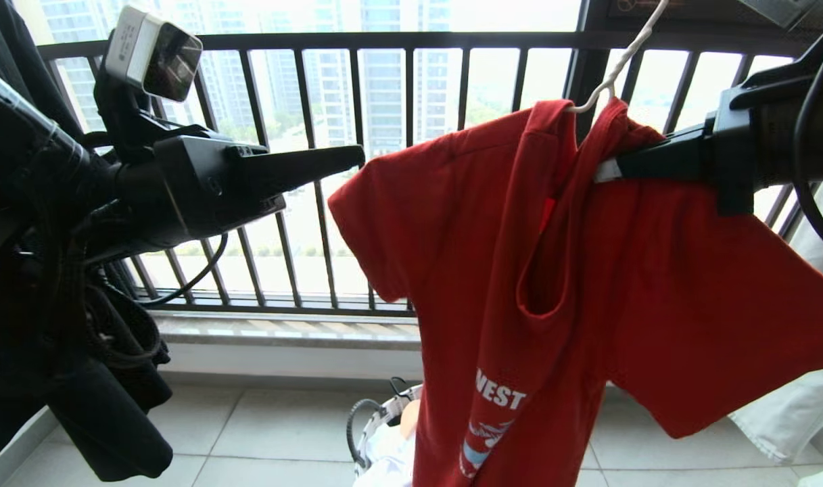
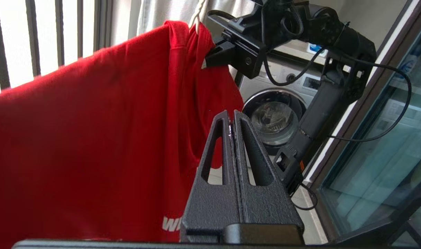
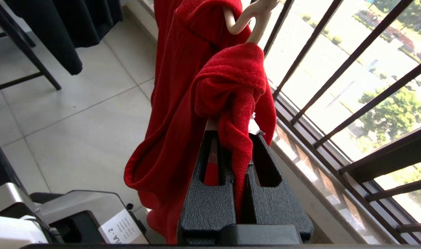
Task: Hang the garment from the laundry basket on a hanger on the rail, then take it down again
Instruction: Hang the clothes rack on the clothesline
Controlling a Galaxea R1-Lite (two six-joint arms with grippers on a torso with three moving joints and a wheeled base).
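Observation:
The red garment [image 1: 553, 270] hangs on the pale wire hanger [image 1: 621, 61], whose hook runs up out of the head view. My right gripper [image 1: 604, 172] comes in from the right at the collar. In the right wrist view it [image 3: 232, 138] is shut on a bunched fold of the garment [image 3: 227, 86] just below the hanger [image 3: 252, 17]. My left gripper [image 1: 357, 157] is shut and empty, hovering apart from the shirt's left sleeve. The left wrist view shows it [image 2: 232, 117] beside the garment [image 2: 92, 121]. The laundry basket [image 1: 377, 419] stands on the floor below. The rail is out of view.
A black barred window railing [image 1: 411, 40] runs behind the shirt. White cloth [image 1: 790, 406] hangs at the right and a black garment [image 1: 113, 419] at the left. A washing machine [image 2: 276, 117] and a glass door [image 2: 386, 138] stand behind the right arm.

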